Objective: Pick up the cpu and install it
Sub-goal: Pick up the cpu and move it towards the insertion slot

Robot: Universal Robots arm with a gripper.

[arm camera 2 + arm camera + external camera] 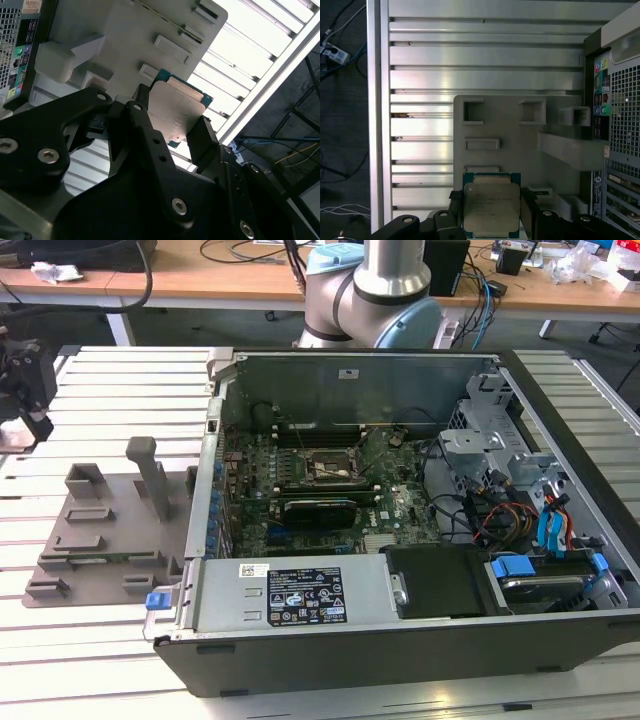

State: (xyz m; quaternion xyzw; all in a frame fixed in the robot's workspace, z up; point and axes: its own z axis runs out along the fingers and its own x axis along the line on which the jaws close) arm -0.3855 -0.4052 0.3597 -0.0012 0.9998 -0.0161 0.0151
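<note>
Tool (172,116) tight on the cpu (176,102), its side edges hidden behind black fingers (145,125).

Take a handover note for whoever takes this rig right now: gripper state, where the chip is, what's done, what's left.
Arm: the gripper is shut on the cpu, a finger on each side.
Place: the cpu is near the grey tray, outside the computer case.
Done: the cpu is picked up.
Left: the cpu is not yet in the socket.

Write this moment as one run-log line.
gripper: shut on cpu | cpu: held, near grey tray | install: not yet done
</note>
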